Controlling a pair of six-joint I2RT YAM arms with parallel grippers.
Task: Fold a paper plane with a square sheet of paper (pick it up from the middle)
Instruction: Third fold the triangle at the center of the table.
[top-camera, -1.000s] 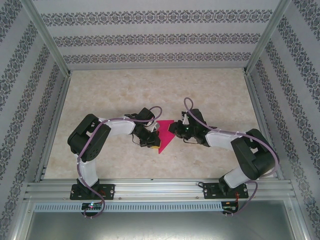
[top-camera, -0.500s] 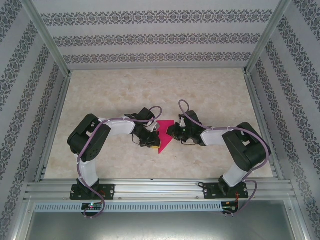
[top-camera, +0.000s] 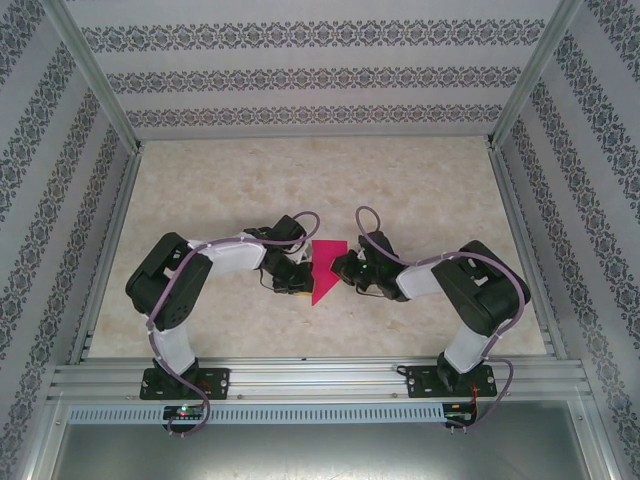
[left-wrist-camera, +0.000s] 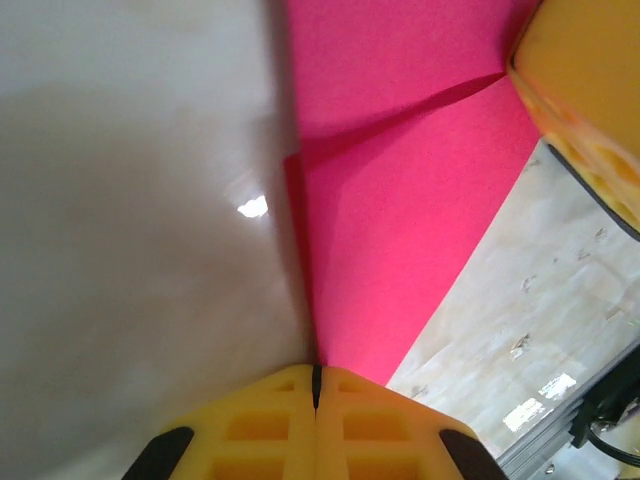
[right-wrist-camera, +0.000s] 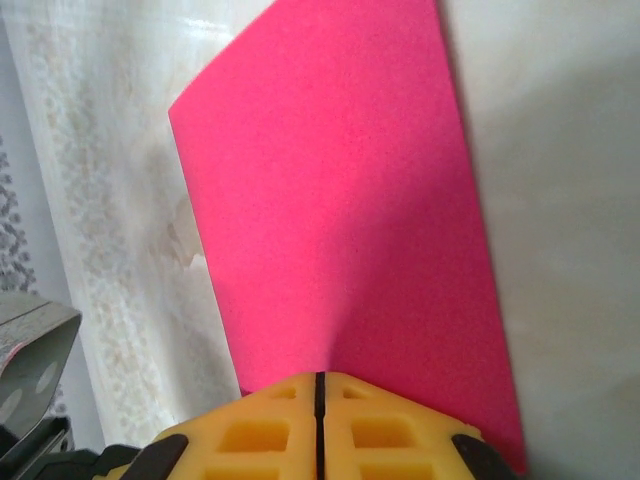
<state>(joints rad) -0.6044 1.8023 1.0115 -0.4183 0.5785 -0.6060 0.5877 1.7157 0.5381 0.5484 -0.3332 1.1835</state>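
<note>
The magenta-pink sheet of paper (top-camera: 325, 268) is between the two arms at mid-table, folded into a wedge whose point faces the near edge. My left gripper (top-camera: 301, 277) is at its left side. In the left wrist view the jaws (left-wrist-camera: 316, 376) are shut with the paper's edge (left-wrist-camera: 400, 230) running into the seam, and a fold line crosses the sheet. My right gripper (top-camera: 346, 267) is at the right side. In the right wrist view its jaws (right-wrist-camera: 318, 382) are shut on the paper (right-wrist-camera: 340, 200). A right fingertip (left-wrist-camera: 590, 90) shows at the fold's end.
The beige marbled table (top-camera: 300, 190) is enclosed by patterned walls and aluminium posts (top-camera: 95, 75). A metal rail (top-camera: 320, 380) with both arm bases runs along the near edge. Open tabletop lies behind and to either side of the arms.
The right gripper has closed fully on the paper and moved down. The left arm's elbow has swung down and left, and the paper's point has shifted a little left.
</note>
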